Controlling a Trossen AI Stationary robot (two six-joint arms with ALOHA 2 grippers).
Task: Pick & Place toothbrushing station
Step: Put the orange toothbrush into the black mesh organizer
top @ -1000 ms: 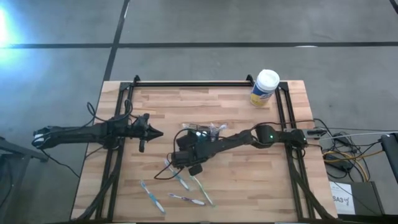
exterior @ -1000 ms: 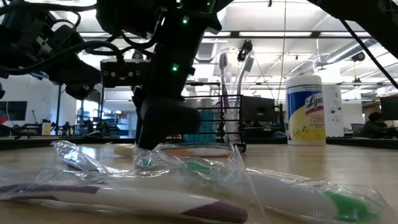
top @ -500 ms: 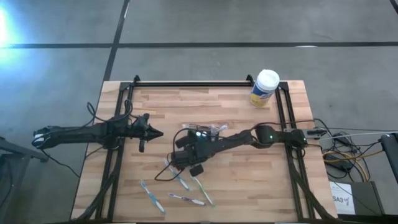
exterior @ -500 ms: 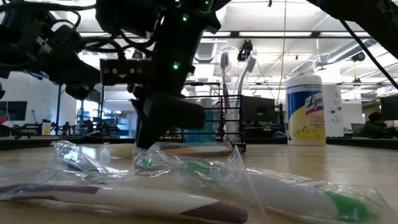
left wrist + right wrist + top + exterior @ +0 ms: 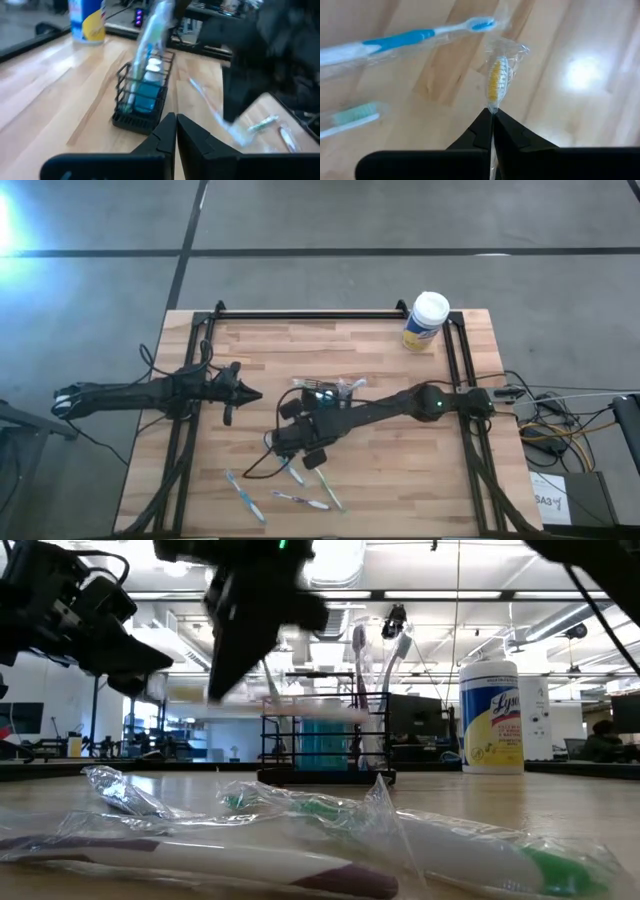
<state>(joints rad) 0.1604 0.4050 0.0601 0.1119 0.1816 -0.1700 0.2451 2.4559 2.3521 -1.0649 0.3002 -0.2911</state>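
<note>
Canister (image 5: 426, 321) behind holder box (image 5: 335, 390)

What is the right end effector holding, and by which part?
The right end effector pinches a wrapped yellow-bristled toothbrush by the wrapper just below its head.

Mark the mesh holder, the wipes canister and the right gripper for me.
mesh holder (image 5: 142, 107): left wrist view, its near mesh wall.
wipes canister (image 5: 427, 321): high view, its white lid.
right gripper (image 5: 491, 116): right wrist view, fingertips pinching the wrapped toothbrush (image 5: 497, 77).
</note>
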